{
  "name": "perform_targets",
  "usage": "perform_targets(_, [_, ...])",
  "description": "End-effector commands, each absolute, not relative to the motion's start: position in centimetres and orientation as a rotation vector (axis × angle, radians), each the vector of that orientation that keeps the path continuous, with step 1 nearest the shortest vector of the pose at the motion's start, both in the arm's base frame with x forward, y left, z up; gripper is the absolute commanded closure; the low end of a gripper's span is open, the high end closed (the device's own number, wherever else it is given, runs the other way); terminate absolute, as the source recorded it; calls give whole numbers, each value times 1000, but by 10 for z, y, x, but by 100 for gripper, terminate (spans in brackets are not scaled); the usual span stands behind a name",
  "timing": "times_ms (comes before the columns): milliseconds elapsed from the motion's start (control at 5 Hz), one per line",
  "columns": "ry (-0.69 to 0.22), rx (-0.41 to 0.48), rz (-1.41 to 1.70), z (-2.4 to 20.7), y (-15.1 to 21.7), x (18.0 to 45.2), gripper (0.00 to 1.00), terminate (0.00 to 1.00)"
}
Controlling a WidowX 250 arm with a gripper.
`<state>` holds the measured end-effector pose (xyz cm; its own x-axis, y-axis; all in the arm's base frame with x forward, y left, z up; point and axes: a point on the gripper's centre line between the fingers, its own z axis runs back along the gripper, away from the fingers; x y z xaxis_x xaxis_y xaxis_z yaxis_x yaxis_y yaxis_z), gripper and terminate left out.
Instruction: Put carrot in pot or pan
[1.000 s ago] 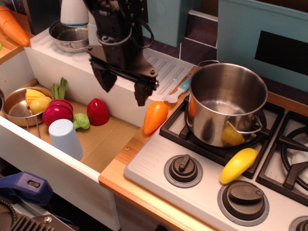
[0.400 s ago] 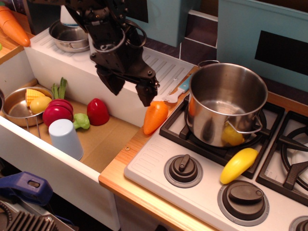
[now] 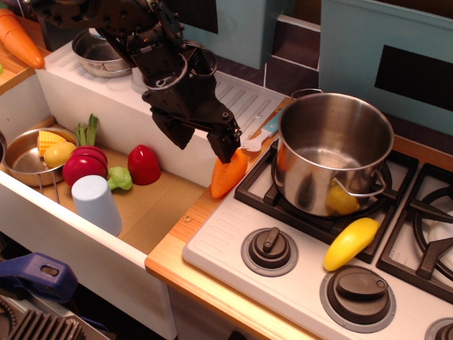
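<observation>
Now the end effector (image 3: pixel 204 140), jaws spread, hangs just over the wide end of the carrot (image 3: pixel 228 176), its right finger (image 3: pixel 226 145) covering the top. The carrot lies on the table edge just left of the stove, long axis running from far right to near left. The pot (image 3: pixel 333 152) stands just right of it. Since a second ago the end effector has dropped and moved right, closing on the carrot.

Black robot arm, upper left of the frame

We see a glossy black arm (image 3: pixel 134 28) with looping black cables, ending in a black gripper (image 3: pixel 204 142) (two wedge-shaped fingers, small pale screws).
</observation>
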<state>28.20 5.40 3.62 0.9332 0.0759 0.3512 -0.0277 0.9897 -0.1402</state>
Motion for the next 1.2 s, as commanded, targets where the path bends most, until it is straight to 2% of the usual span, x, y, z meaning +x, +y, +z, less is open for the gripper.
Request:
perform_targets(0, [-399, -153, 63, 34, 48, 287, 0, 0])
perform_targets(600, [-424, -190, 80, 17, 36, 289, 0, 0])
perform_targets(800, [-402, -177, 109, 14, 31, 282, 100, 0])
perform_targets(1000, [-410, -162, 126, 11, 28, 277, 100, 0])
